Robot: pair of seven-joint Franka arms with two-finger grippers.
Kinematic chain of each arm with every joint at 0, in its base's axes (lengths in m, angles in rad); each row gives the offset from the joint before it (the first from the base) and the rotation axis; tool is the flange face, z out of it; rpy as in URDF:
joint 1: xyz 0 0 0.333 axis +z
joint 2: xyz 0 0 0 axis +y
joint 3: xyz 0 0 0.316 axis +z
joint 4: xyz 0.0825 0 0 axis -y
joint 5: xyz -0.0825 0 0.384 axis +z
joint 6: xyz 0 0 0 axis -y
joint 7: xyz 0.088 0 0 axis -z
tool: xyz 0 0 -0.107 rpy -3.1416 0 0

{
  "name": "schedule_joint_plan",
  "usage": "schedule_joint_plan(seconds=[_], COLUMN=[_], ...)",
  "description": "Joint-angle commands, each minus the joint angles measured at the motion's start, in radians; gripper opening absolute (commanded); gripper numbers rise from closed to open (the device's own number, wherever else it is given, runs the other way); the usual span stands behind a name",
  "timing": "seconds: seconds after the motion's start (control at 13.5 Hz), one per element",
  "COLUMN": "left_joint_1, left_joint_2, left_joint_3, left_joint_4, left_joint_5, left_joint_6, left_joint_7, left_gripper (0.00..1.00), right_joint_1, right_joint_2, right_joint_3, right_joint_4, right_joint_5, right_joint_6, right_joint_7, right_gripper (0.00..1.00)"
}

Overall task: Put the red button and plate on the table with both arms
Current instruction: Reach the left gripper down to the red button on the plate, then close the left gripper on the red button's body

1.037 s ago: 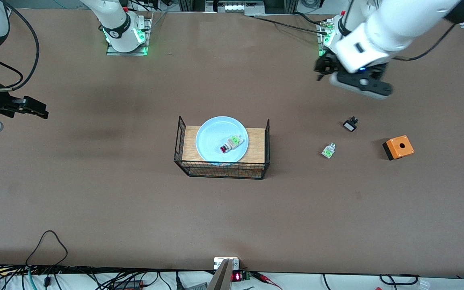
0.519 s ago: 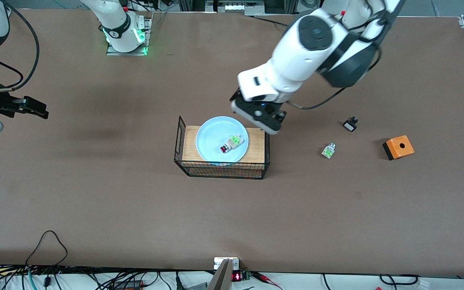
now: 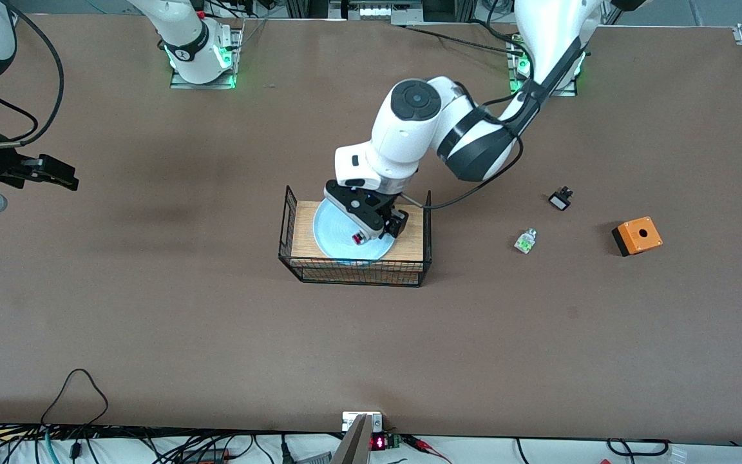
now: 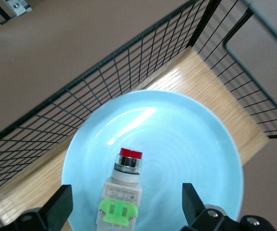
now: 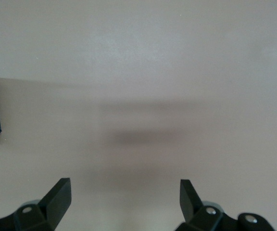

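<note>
Two arms: white, based along one edge of the desk [image 3: 152, 322]; left arm bent out over the wire basket, right arm waiting off toward its own end of the desk.
Desk: matte brown, carrying the basket and three loose parts.
Basket [image 3: 355, 270]: black wire with a wooden top, near the middle of the desk; landmark for the rest.
Plate [image 3: 332, 235]: light blue, round, lying flat on the basket's wooden top; partly covered by the left tool in the front view, mostly seen in the left wrist view [image 4: 186, 144].
Left tool [image 3: 371, 225]: low over the plate on the basket, fingers [image 4: 56, 207] spread wide on either side of the red button, not touching it; empty.
Right tool [image 3: 55, 173]: over bare desk well apart from the basket, toward the right arm's end; fingers [image 5: 59, 192] spread wide, empty.
Orange box [image 3: 636, 236]: on the desk well apart from the basket, toward the left arm's end; round hole in its top.
Black-and-white part [image 3: 560, 198]: on the desk between basket and orange box, farther from the front camera than the box.
Whitish-green piece [image 3: 525, 241]: on the desk near the basket, toward the left arm's end.
Red button [image 4: 124, 185]: lying on its side in the plate on the basket, red cap toward the plate's middle, green patch at the end toward the tool.
</note>
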Motion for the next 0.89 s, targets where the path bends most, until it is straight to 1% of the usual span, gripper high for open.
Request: schedule_joint_plan(seconds=[0.0,0.22,0.3,0.37,0.44,0.52,0.67,0.74,0.81], left_joint_1=[-0.010,-0.013,-0.017,-0.019,-0.019,-0.019,-0.019,-0.019,-0.019], left_joint_2=[0.041,0.057,0.057,0.058,0.057,0.058,0.057,0.055,0.052], left_joint_3=[0.006,0.006,0.008,0.006,0.006,0.006,0.006,0.006,0.006], left_joint_4=[0.038,0.037,0.035,0.035,0.034,0.034,0.034,0.034,0.035], left_joint_5=[0.039,0.042,0.042,0.050,0.050,0.050,0.050,0.050,0.050], left_joint_6=[0.000,0.000,0.000,0.000,0.000,-0.001,-0.001,-0.003,-0.004], left_joint_7=[0.000,0.001,0.006,0.006,0.004,0.001,0.001,0.001,0.000], left_gripper=[1.00,1.00,0.93,0.69,0.52,0.40,0.27,0.14,0.04], right_joint_1=[0.000,0.000,0.000,0.000,0.000,0.000,0.000,0.000,0.000], right_joint_2=[-0.004,-0.005,-0.007,-0.007,-0.007,-0.007,-0.010,-0.010,-0.013], right_joint_3=[0.001,0.001,0.001,0.001,0.001,0.003,0.001,0.001,0.001], right_joint_4=[0.001,0.001,0.001,0.001,0.001,0.003,0.003,0.003,0.004], right_joint_5=[0.016,0.016,0.016,0.016,0.016,0.016,0.016,0.015,0.015], right_joint_6=[-0.011,-0.011,-0.011,-0.011,-0.011,-0.011,-0.012,-0.012,-0.012], right_joint_7=[-0.016,-0.016,-0.016,-0.017,-0.017,-0.017,-0.017,-0.017,-0.014], right_gripper=[1.00,1.00,1.00,1.00,1.00,1.00,1.00,1.00,1.00])
